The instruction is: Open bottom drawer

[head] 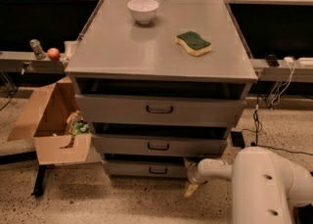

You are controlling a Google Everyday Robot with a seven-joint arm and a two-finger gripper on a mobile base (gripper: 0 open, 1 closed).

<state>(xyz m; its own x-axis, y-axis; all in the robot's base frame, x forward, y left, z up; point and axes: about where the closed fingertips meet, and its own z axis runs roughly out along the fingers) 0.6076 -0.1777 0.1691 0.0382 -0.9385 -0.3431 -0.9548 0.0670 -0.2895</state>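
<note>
The bottom drawer point(132, 168) sat lowest in the bench point(122, 56), just above the floor, under the middle drawer point(122, 145). The claw point(190, 175) hung at the right end of its front, right of the handle point(158, 170), released, grasping nothing.

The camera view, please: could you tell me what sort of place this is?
Probably a lab or workshop: grey drawer cabinet, cluttered benches with cables behind, cardboard box on a black-legged stand. The gripper sits at the right end of the bottom drawer.
</note>
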